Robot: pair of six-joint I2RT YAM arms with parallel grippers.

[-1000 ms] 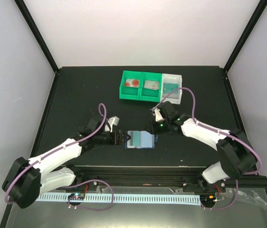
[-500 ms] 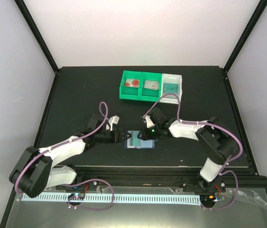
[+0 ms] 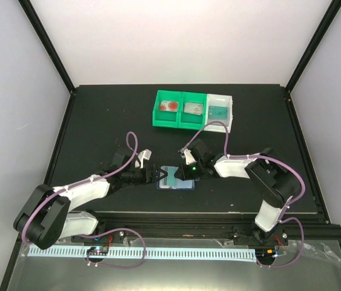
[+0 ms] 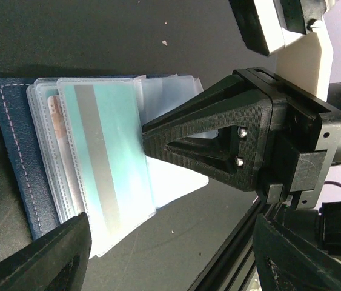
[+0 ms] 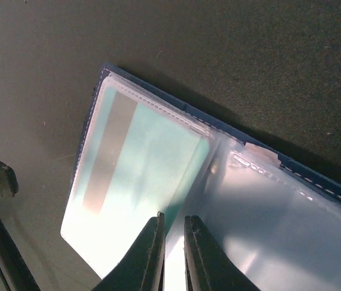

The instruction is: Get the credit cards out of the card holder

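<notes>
The card holder [image 3: 171, 184] lies open on the table [image 3: 97, 121], left gripper [image 4: 170, 254] gaping at its edge, right gripper [image 5: 173, 217] pinched almost closed over the teal card [image 5: 140, 151] inside; I should pin the card holder, then slide gently

From where I stand, no word, number or brand can be read on anything here. The teal card [image 4: 106, 176] lying uppermost in the card holder [image 4: 9, 139] shows only a plain silver stripe running down its face. At twelve o'clock on the table, the white card [image 3: 170, 105] in the left compartment of the green tray [image 3: 168, 123] bears red round marks. These are a sign of some kind, but too small to make out. The grey card [image 3: 193, 108] beside it and the second teal card [image 3: 218, 111] in the white tray [image 3: 229, 115] carry faint marks, also too small to read.
</notes>
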